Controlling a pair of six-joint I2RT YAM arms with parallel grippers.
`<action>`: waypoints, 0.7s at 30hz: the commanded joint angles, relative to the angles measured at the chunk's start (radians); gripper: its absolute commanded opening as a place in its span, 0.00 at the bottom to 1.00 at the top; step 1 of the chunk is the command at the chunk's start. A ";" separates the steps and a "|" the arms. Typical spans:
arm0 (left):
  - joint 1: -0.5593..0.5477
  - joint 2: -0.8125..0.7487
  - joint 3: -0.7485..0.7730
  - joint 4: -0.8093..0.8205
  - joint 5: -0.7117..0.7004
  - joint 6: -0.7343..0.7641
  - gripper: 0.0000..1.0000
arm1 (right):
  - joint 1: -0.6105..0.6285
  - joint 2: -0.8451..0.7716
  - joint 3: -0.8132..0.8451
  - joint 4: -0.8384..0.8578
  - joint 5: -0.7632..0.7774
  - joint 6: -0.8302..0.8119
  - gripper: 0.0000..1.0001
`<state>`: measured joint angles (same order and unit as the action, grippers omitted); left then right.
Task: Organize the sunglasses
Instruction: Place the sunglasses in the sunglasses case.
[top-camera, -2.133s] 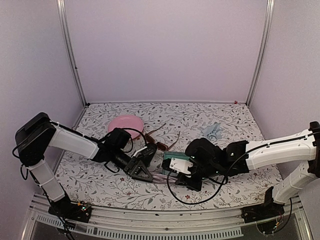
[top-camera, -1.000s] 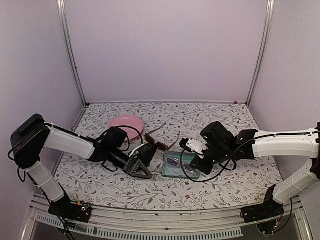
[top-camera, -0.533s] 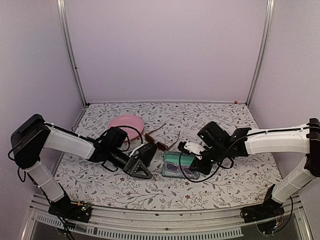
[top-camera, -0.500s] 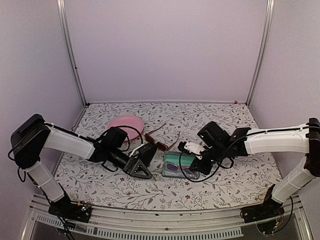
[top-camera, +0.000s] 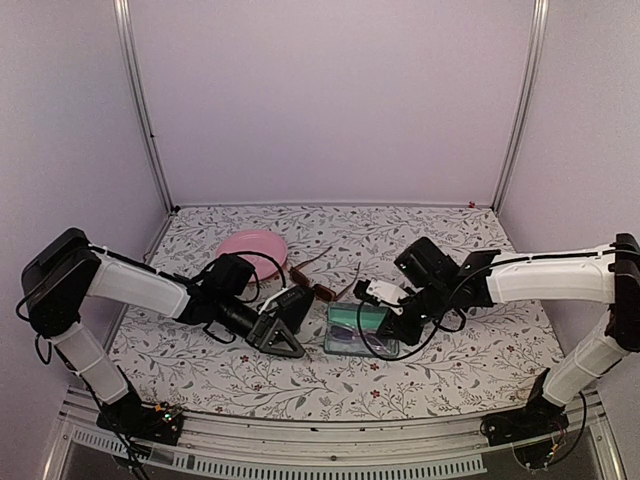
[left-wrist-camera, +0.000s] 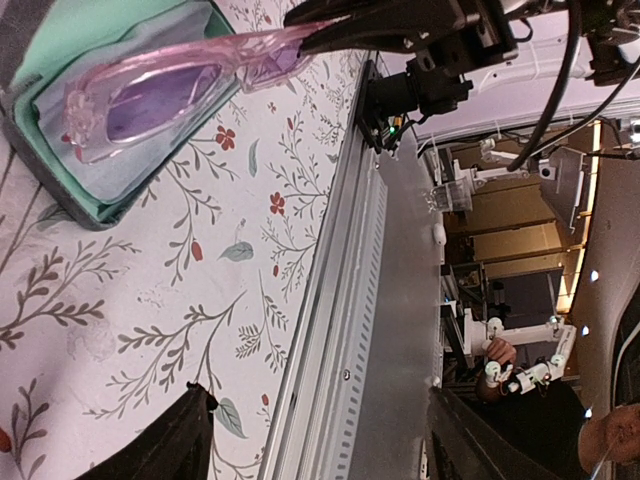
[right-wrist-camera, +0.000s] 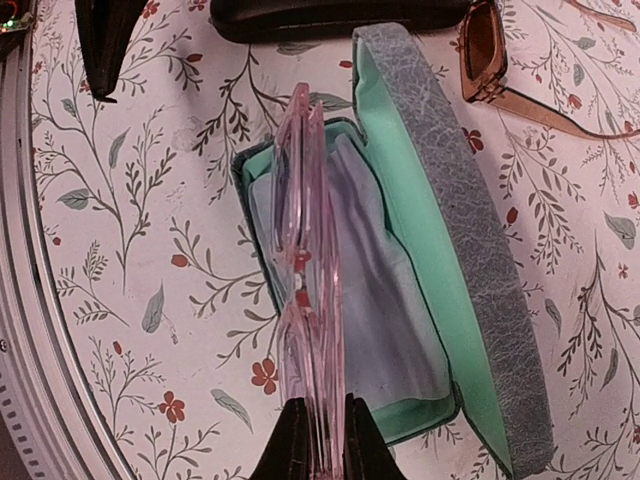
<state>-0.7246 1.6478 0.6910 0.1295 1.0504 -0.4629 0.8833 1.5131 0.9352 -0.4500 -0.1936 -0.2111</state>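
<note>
While the pale-framed sunglasses (right-wrist-camera: 310, 270) are not yet seated, the placement step appears unfinished. On the floral table (top-camera: 450, 370), the left arm (top-camera: 140, 285) lies low beside the case with its jaws spread and empty, and the right arm (top-camera: 540, 280) reaches in from the other side. Its jaws are pressed together, pinching one end of the pale frame. The grey-blue case (right-wrist-camera: 450, 220) lies open on the table with its teal lining up and its lid folded back. The pale frame runs lengthwise over the tray. Its far end hangs above the far rim, while the pinched end sits above the tray's near rim. The black case (right-wrist-camera: 330, 15) lies just beyond the open one, and the reddish-brown sunglasses (right-wrist-camera: 480, 50) lie on the table beside the lid, arms unfolded. Release at this height could let the frame tip over the rim onto the table. Downward pressure on the thin frame could bend it or drag the light case sideways. A frame left proud of the tray would probably stop the lid from closing.
</note>
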 joint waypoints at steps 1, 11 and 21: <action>0.011 0.008 0.007 0.010 0.010 0.012 0.74 | -0.021 0.027 0.040 0.000 -0.021 -0.036 0.08; 0.011 0.015 0.008 0.011 0.010 0.012 0.74 | -0.038 0.059 0.047 -0.010 -0.049 -0.058 0.07; 0.011 0.025 0.015 0.013 0.013 0.012 0.74 | -0.059 0.085 0.050 -0.010 -0.070 -0.073 0.09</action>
<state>-0.7242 1.6550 0.6910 0.1310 1.0542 -0.4629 0.8398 1.5723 0.9569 -0.4580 -0.2470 -0.2722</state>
